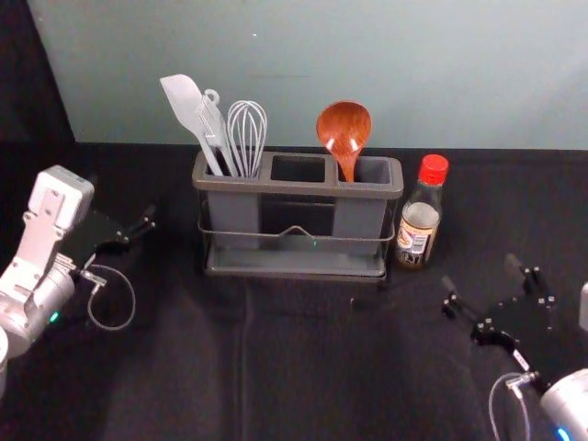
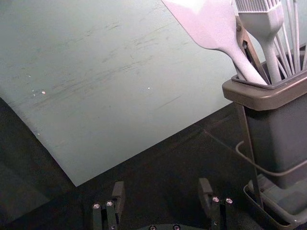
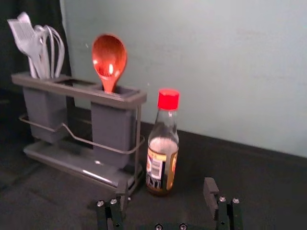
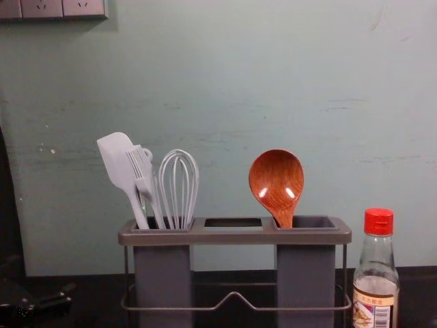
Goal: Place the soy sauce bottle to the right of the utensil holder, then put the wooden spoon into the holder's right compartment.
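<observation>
One wooden spoon is standing in the holder's right compartment, the bottle just right of the holder; I'm holding left gripper and right gripper spread, either side.

You can see a grey holder with a brownish-grey rim. On its right side, your spoon is shiny reddish-brown with thin wood lines. On its left side, the spatula, brush and whisk are pale grey. Right of the holder, your bottle has a red cap and a yellow, white and black label with stripes. The wall behind the holder is grey-green.
</observation>
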Robot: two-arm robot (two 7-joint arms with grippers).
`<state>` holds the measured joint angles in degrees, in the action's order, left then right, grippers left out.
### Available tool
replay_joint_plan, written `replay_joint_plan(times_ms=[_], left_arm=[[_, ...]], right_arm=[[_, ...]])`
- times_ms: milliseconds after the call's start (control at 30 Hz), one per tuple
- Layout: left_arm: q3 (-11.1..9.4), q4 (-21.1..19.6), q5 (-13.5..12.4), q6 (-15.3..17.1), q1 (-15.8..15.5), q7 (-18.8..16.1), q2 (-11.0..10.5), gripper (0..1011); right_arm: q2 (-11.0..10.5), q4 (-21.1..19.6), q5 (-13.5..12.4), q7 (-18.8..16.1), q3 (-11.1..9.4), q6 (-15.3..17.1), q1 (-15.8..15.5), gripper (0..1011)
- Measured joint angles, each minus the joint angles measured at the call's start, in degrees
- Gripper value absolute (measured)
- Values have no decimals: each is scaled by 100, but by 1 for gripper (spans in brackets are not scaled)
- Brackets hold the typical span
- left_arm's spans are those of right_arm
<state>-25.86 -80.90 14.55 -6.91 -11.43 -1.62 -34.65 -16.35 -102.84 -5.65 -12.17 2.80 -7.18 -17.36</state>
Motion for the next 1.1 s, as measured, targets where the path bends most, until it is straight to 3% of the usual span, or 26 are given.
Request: replay_joint_plan(times_ms=[233,1100], left_arm=[[0,0,0,0,0,0,0,1005],[0,0,0,0,0,0,0,1005]], right_arm=[[58,190,7,25,36,244,128,1004],[59,159,16,25,36,208,103,1004]])
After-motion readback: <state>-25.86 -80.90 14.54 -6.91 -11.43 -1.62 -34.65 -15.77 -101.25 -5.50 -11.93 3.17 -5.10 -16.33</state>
